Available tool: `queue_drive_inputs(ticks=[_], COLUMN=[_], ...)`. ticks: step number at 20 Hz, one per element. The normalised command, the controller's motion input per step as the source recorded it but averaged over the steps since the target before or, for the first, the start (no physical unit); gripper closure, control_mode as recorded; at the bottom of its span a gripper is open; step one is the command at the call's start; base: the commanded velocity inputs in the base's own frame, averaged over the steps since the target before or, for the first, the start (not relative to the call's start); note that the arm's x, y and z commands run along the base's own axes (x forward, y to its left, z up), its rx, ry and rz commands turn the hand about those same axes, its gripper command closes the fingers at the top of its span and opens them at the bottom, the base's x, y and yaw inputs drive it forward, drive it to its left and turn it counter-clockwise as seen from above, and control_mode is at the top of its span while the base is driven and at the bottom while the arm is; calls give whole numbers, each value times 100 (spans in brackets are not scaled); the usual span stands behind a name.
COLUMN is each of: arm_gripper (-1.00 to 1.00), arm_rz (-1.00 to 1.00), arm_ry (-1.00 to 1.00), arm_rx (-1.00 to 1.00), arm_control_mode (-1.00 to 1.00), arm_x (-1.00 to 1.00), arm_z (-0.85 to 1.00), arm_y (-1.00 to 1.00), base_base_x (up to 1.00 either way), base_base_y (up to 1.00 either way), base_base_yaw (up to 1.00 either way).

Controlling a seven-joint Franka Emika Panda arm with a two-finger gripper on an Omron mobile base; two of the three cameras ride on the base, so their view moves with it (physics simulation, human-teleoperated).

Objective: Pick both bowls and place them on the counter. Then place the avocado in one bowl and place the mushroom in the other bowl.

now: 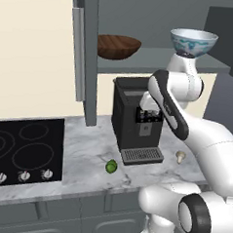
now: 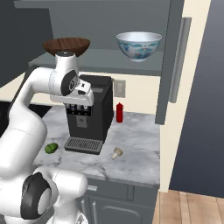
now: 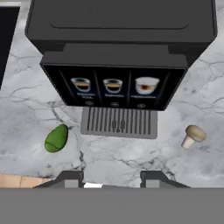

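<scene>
The claw (image 3: 111, 177) hangs above the tabletop (image 1: 86, 155), jaws apart, empty. Open marble lies around one avocado (image 1: 111, 166) left of the coffee machine (image 1: 136, 117) and one mushroom (image 1: 180, 156) right. Two bowls sit on the cabinet shelf (image 2: 105, 59): wooden bowl (image 1: 118, 46), white bowl (image 2: 138, 45).

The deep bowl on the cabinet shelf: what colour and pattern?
White bowl with a blue pattern outside, with faint reddish touches; clearest in the right base view.
</scene>
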Motion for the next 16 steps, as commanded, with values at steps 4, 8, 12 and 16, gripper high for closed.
queue_drive_inputs(ticks=[4, 8, 12, 16], arm_gripper=[-100, -100, -100, -100], arm_rz=[0, -12, -16, -15], arm_ry=[-10, -14, -9, -2], arm_rx=[6, 26, 29, 23], arm_control_mode=[-100, -100, -100, -100], arm_x=[-11, -21, -17, -5], arm_z=[1, 18, 29, 37], arm_y=[3, 10, 12, 16], base_base_x=[0, 0, 0, 0], base_base_y=[0, 0, 0, 0], base_base_yaw=[0, 0, 0, 0])
